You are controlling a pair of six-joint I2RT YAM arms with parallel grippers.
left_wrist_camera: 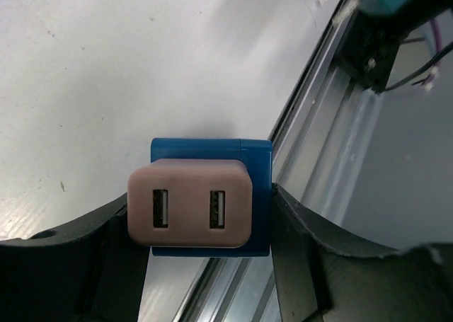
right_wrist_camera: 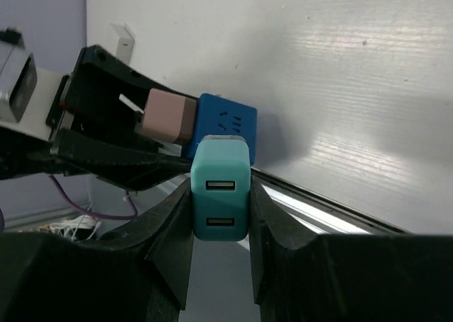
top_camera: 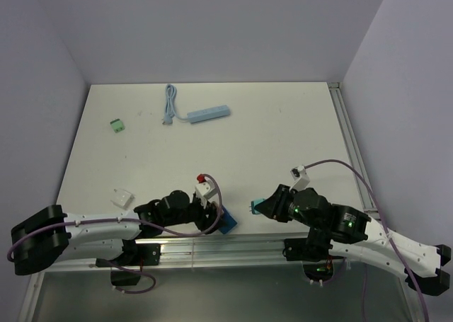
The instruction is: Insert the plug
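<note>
My left gripper is shut on a blue socket block with a pink two-port USB charger plugged into its face. It holds the block near the table's front edge. In the left wrist view its fingers flank the block. My right gripper is shut on a teal two-port USB plug, held just right of the blue block and a small gap from it. The teal plug points toward the block. Its prongs are visible in the top view.
An aluminium rail runs along the near table edge below both grippers. A light blue power strip with cable lies at the back. A green connector is at back left, and a white part is at front left.
</note>
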